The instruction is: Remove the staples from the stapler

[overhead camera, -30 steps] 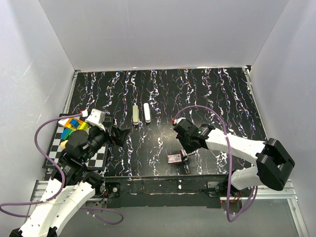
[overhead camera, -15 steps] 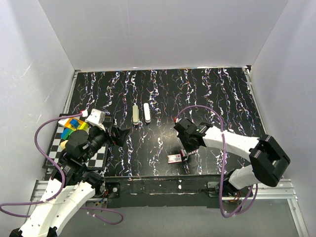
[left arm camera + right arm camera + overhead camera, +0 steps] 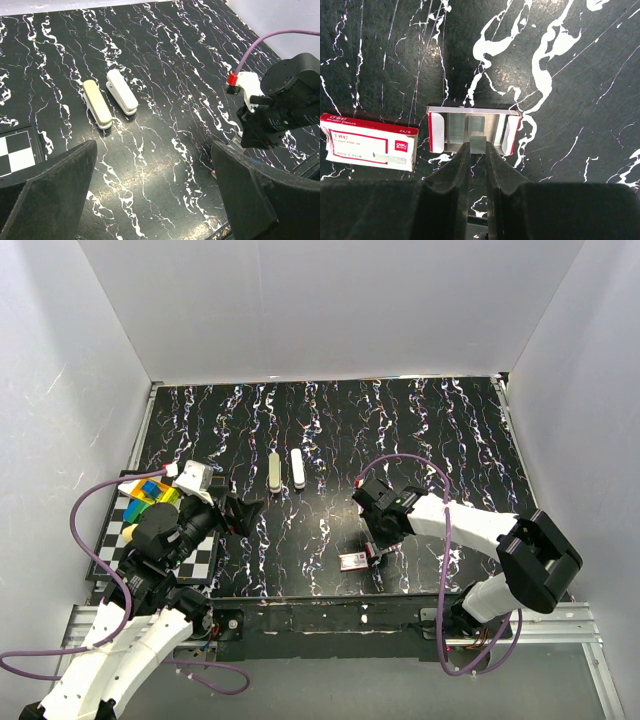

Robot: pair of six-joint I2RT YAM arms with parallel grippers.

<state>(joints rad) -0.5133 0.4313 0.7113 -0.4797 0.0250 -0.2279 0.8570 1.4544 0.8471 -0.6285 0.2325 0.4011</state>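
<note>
Right gripper: was clamped on a short staple strip over the open tray.
Left gripper: fingers stood wide apart, empty.
Beige stapler and white stapler: lay side by side mid-table, untouched.
Progress: extraction apparently done; strip not yet dropped.

You had bright, even overhead light; the white walls looked washed out, the table carried a dull sheen, shadows were soft, and the near fingers were blurred
</note>
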